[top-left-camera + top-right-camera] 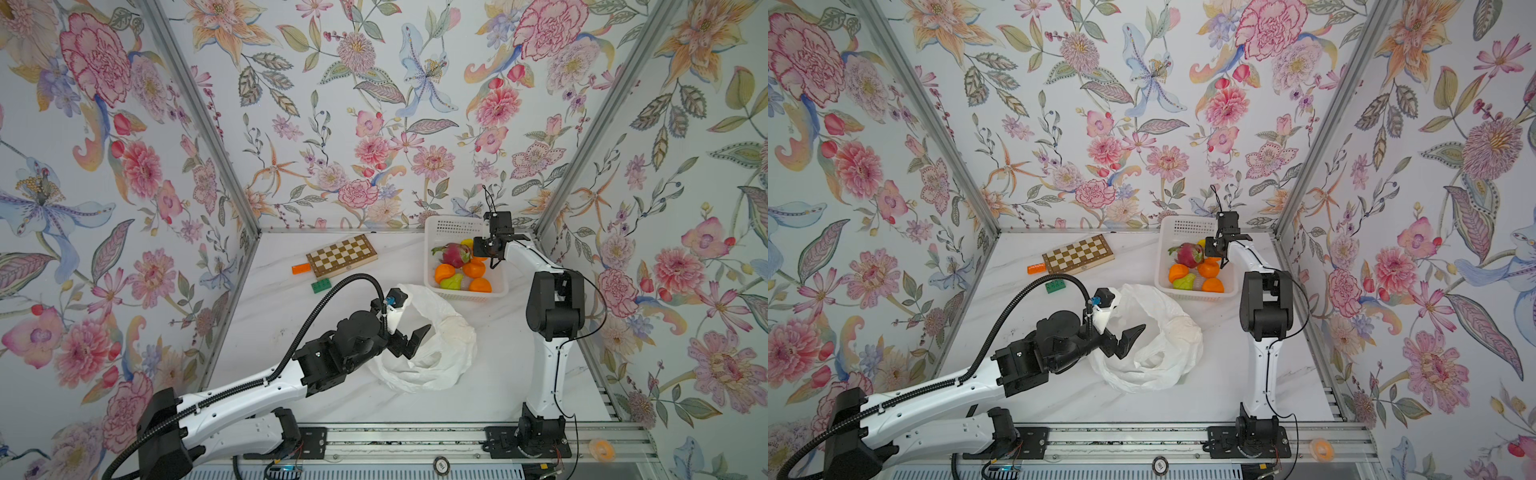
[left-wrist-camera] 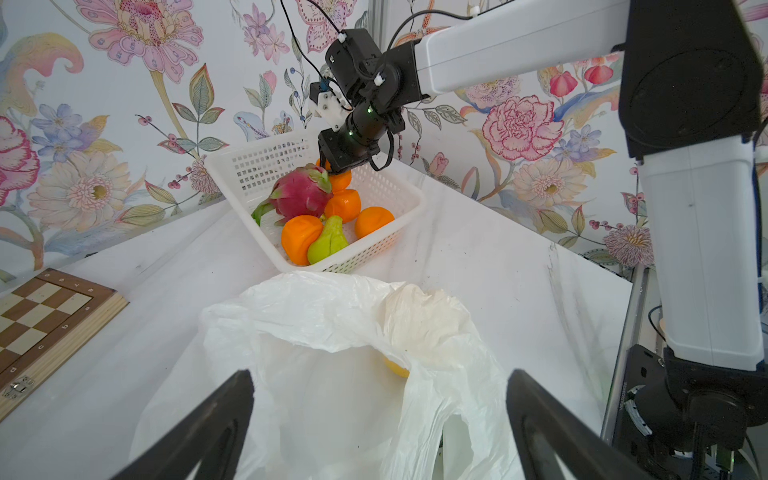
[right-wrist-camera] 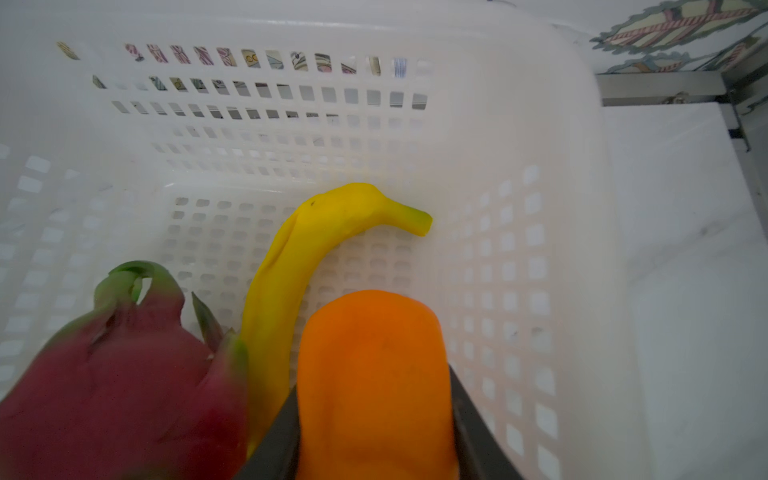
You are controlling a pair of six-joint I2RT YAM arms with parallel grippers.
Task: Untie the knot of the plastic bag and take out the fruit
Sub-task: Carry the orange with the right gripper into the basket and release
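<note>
**Orange Clamped Over Basket; Yellow Fruit Inside Open Bag**

Closest to the right wrist camera, an orange fills the gap between the dark jaws of the right gripper, which pinch it on both flanks. The orange hangs inside the white basket, beside the banana and the dragon fruit. Whether it touches the basket floor cannot be told. In both top views the basket stands at the far right of the table and holds more pieces, among them a green fruit.

The plastic bag lies slack on the table between the two arms, just in front of the basket. No tied knot shows, and the mouth gapes open. The left gripper hovers over that mouth with its jaws spread wide and nothing between them.

Key relation: one yellow fruit lies inside the bag, straight ahead of the left gripper and partly under a fold of film. In both top views it shows only as a pale swelling on the bag's side toward the right arm. The left gripper is much the nearer. The right gripper is well apart and occupied.

Judgement: releasing the orange is the step in hand. The next pick probably falls to the left arm, reaching forward through the mouth, where loose film may snag a finger.
</note>
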